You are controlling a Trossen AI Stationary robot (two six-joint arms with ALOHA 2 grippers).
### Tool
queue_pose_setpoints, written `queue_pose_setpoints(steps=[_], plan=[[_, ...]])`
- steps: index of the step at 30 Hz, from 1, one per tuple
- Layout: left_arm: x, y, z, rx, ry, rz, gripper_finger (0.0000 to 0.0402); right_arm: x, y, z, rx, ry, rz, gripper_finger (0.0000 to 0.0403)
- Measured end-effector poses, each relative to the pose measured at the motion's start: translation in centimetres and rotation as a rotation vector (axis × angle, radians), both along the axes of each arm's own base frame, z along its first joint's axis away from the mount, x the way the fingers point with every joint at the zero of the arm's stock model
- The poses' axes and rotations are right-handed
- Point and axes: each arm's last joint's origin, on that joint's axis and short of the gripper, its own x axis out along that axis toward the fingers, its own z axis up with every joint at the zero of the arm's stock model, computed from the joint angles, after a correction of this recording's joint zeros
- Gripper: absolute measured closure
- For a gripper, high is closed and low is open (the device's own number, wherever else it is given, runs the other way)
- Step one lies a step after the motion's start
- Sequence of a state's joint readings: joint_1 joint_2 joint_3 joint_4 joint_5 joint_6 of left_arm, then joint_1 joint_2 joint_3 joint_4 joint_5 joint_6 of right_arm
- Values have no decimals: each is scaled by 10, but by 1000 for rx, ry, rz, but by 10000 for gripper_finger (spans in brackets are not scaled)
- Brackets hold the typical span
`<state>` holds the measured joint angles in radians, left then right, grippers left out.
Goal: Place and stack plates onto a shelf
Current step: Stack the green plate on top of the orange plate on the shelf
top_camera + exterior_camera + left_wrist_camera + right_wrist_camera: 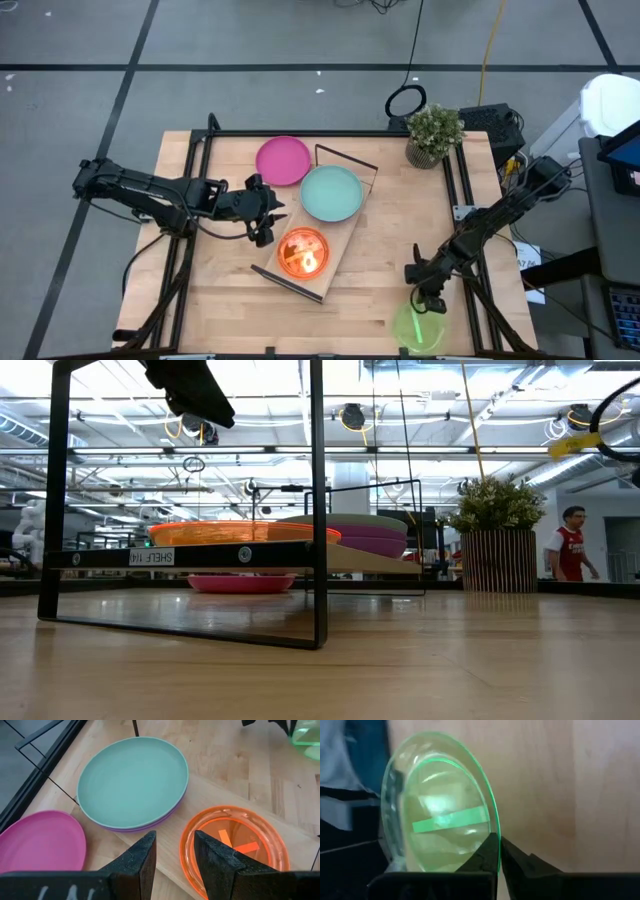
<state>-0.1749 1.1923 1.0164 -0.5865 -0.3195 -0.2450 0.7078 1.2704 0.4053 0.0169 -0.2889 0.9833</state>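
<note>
The shelf [345,235] lies slantwise mid-table. On it sit a mint green plate [331,193] stacked on a purple plate [150,826], and a translucent orange plate [303,252] nearer the front. A magenta plate [283,160] lies flat on the table beside the shelf. My left gripper [265,215] is open and empty, above the shelf's left side next to the orange plate [235,840]. My right gripper [428,305] is shut on a translucent lime green plate [420,328] at the table's near right corner. My right gripper pinches the lime plate's rim [492,832] between its two fingers, on the side of the plate toward the table's far edge. The fingers come at it slanting down from the far side. Whether the plate's other side rests on the table, I cannot tell.
A potted plant [433,135] stands at the table's far right corner. The black frame ends of the shelf [290,285] stick up from the board. Bare wood lies between the shelf and my right gripper. A person [572,545] stands in the room beyond the table.
</note>
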Motion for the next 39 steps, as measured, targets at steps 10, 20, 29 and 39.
queue_pose_setpoints(steps=[10, 20, 29, 39], plan=[[0, 0, 0, 24, 6, -19, 263, 11, -7, 15, 106, -41, -205, 402], [-5, 2, -5, 80, 81, -4, 263, 20, -29, 44, 133, -242, -470, 403], [-7, 3, -6, 119, 106, 17, 263, 28, -63, 62, -29, -490, -675, 403], [-12, 6, -9, 173, 162, 64, 263, 46, -89, 68, -209, -684, -822, 403]])
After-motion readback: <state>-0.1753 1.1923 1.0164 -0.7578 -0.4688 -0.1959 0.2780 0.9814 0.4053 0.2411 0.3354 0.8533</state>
